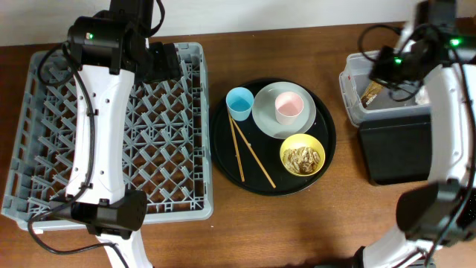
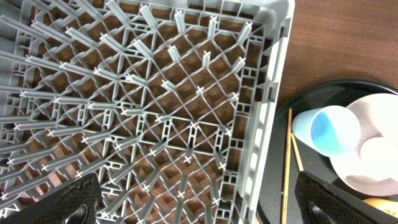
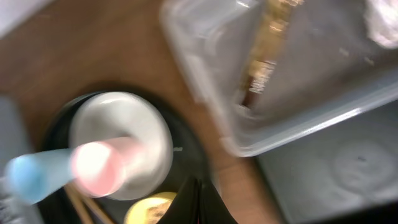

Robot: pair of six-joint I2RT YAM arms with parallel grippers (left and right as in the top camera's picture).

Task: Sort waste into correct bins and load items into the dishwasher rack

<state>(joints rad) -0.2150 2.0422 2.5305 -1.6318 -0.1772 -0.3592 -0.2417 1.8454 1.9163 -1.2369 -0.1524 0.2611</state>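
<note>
The gold-brown wrapper (image 1: 370, 93) lies in the clear tub (image 1: 349, 82), and shows in the right wrist view (image 3: 264, 56) with the white tissue (image 3: 382, 22). My right gripper (image 1: 377, 82) hovers over the tub's left end, its fingers (image 3: 199, 199) shut and empty. The black bin tray (image 1: 398, 152) sits next to the tub. The blue cup (image 1: 239, 103), the pink cup (image 1: 288, 108) on the grey plate (image 1: 265, 112), the chopsticks (image 1: 240, 152) and the yellow bowl (image 1: 303, 155) of food scraps rest on the round tray. My left gripper (image 2: 199, 208) is open and empty above the rack (image 1: 111, 126).
The round black tray (image 1: 329, 126) sits between the rack and the bins. The rack's right wall (image 2: 267, 112) is close to the tray rim (image 2: 277, 186). Bare wooden table lies in front of the tray and rack.
</note>
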